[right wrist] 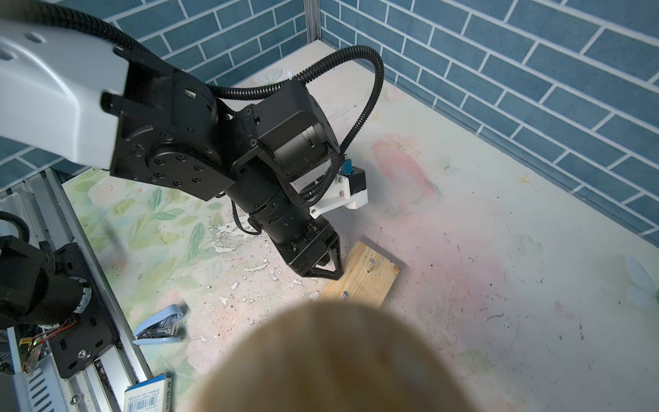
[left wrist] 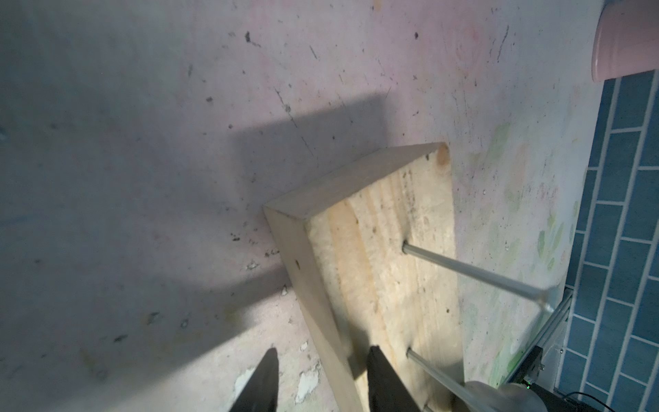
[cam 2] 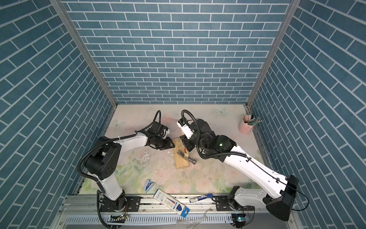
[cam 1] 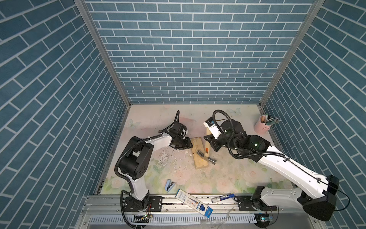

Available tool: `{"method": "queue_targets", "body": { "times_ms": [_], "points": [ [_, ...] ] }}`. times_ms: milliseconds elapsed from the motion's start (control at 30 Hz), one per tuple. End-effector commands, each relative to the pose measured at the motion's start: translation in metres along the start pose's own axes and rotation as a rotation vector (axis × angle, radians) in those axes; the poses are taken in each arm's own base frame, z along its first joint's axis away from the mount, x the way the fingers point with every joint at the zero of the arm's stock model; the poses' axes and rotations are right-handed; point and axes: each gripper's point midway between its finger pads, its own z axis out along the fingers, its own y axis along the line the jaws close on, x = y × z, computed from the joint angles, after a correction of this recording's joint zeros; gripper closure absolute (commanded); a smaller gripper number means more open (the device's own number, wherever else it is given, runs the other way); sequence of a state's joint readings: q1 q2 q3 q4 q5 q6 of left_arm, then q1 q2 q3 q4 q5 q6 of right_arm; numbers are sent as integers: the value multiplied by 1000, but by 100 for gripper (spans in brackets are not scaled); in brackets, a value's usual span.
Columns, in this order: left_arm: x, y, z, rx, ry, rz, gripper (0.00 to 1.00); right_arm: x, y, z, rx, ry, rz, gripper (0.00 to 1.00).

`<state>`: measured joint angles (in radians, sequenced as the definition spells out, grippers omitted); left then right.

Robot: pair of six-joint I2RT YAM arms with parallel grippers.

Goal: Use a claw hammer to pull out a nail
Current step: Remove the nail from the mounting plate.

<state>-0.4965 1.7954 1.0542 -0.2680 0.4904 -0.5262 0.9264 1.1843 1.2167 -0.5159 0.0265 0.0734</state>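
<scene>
1. The tabletop [cam 1: 237, 168] has a floral cover, flaked white left of centre.
2. A wooden block [cam 1: 199, 156] lies flat near the middle, with its long side running from the near edge toward the far edge.
3. The claw hammer [cam 1: 207, 145] has its grey head [cam 1: 206, 158] at the block's right edge. The forked claw is over the block's top and the striking face is past that edge. The pale handle rises toward the far edge.
4. The right gripper [cam 1: 211, 141] is clamped on the handle, above the orange-and-black label.
5. The left gripper [left wrist: 322, 380] is at the block's far left corner with its jaws apart. 1 finger [left wrist: 381, 378] is over the top face and the other is beside the block, above the table.
6. A pink cup [cam 1: 261, 126] holding pens stands in the far right corner.
7. A blue pen box [cam 1: 194, 203] lies across the rail at the near edge, with a marker [cam 1: 222, 198] to its right.
8. A blue stapler [cam 1: 170, 185] sits just inside the near edge.
9. 2 nails [left wrist: 474, 276] stand upright in the block. Whether the claw hooks one cannot be told.
</scene>
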Motion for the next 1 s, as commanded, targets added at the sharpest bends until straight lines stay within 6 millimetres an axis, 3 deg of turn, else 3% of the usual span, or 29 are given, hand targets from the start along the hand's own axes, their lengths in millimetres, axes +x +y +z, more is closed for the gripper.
{"method": "queue_targets", "body": {
  "times_ms": [0, 967],
  "points": [
    [19, 22, 8, -80, 54, -35, 59, -19, -3, -11, 7, -107, 28, 100],
    [32, 29, 9, -114, 79, -50, 59, 14, 3, -21, -34, -244, 46, 100]
  ]
}}
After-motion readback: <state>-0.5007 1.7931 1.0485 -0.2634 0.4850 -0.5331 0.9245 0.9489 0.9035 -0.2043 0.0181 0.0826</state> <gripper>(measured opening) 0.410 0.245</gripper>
